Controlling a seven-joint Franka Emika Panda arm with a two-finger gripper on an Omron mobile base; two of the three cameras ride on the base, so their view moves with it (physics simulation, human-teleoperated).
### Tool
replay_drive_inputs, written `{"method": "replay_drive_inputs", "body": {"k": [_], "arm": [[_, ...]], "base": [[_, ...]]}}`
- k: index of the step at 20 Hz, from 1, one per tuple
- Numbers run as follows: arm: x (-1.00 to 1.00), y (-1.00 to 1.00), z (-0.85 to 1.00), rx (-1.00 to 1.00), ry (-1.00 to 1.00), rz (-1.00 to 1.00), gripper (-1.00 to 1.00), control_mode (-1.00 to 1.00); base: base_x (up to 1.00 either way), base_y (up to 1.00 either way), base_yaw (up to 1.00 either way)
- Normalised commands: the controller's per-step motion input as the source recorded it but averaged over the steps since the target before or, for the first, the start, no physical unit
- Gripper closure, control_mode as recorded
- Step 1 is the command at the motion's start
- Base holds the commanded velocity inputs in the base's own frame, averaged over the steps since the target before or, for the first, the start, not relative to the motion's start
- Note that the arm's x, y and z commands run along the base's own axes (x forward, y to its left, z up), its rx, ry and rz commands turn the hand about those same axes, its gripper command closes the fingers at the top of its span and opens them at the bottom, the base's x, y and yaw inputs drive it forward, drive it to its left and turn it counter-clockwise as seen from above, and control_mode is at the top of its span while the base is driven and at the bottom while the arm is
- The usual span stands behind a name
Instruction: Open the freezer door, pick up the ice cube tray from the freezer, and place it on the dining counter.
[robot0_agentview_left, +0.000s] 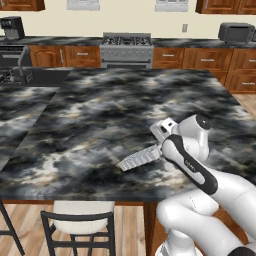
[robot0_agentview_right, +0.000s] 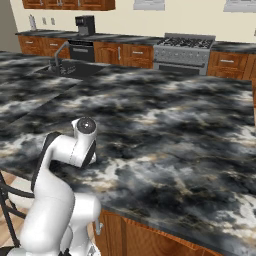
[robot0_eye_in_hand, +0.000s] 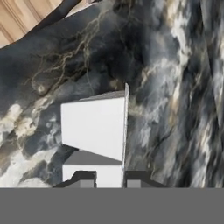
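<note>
Chairs (robot0_agentview_left: 77, 220) stand at the left below the near edge of the table (robot0_agentview_left: 100, 115), cut off by the frame. Right of them, over the marbled top near that edge, the tray (robot0_agentview_left: 141, 157) juts out leftward from the end effector (robot0_agentview_left: 161, 150), tilted, its free end low over the stone; whether it touches the top cannot be told. In the hand view the tray (robot0_eye_in_hand: 94, 127) shows as a plain white slab, its cells hidden, with the two fingertips (robot0_eye_in_hand: 85, 178) narrowly apart and closed on its near end. In the right base view the arm's elbow covers the hand and tray. Stove (robot0_agentview_left: 127, 47) and cabinets line the far wall.
</note>
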Motion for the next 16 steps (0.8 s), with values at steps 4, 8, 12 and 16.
{"method": "replay_drive_inputs", "body": {"k": [4, 8, 12, 16], "arm": [[0.06, 0.0, -0.59, 0.0, -0.14, 0.0, 1.0, -1.0], [0.0, 0.0, -0.51, 0.0, -0.21, 0.0, 1.0, -1.0], [0.0, 0.0, -0.4, 0.0, -0.23, 0.0, 1.0, -1.0], [0.0, 0.01, -0.33, 0.0, -0.08, 0.0, 1.0, -1.0]], "base": [[0.0, 0.0, 0.0], [0.0, 0.0, 0.0], [0.0, 0.0, 0.0], [0.0, 0.0, 0.0]]}}
